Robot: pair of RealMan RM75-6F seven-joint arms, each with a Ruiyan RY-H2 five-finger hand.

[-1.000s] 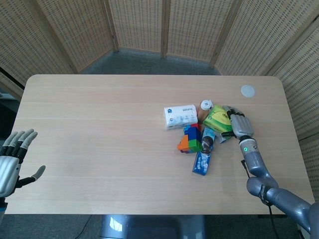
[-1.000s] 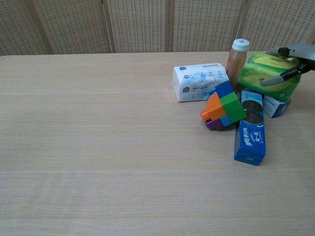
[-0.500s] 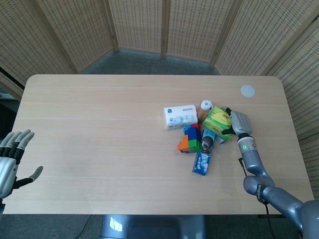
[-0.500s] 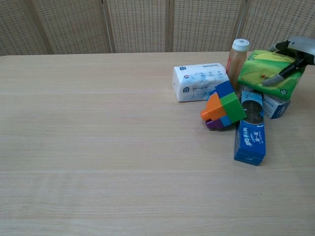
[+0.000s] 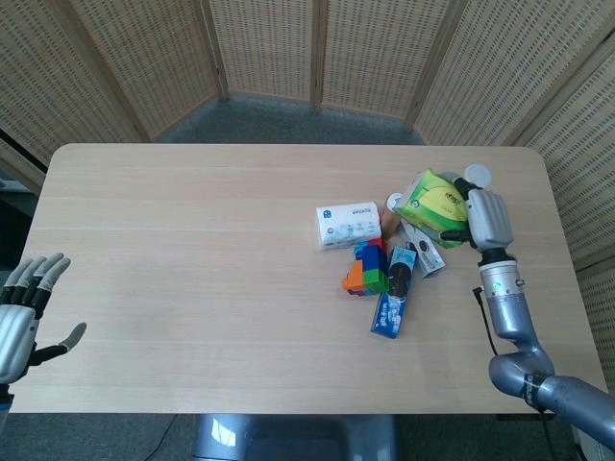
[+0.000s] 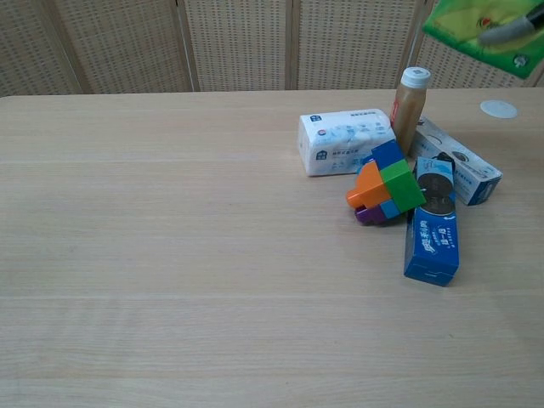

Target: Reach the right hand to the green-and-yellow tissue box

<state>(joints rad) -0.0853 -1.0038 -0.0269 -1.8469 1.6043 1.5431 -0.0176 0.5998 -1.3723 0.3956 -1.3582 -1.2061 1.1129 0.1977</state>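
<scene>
The green-and-yellow tissue box (image 5: 434, 203) is now rising off the bench (image 5: 192, 288) near its far right corner; my right hand (image 5: 485, 219) is gripping it with closed fingers. Reaching is done. My left hand (image 5: 24, 312) is hanging open.

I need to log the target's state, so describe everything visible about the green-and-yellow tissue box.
The tissue box is a soft-looking pack, bright green with yellow patches and small print. The right robot hand grips it, fingers wrapped over its top and side. It is lifted clear of the table and tilted, hanging above the bottle and the white carton. In the chest view it sits at the upper right corner, partly cut off by the frame edge, a dark finger across its face.
</scene>
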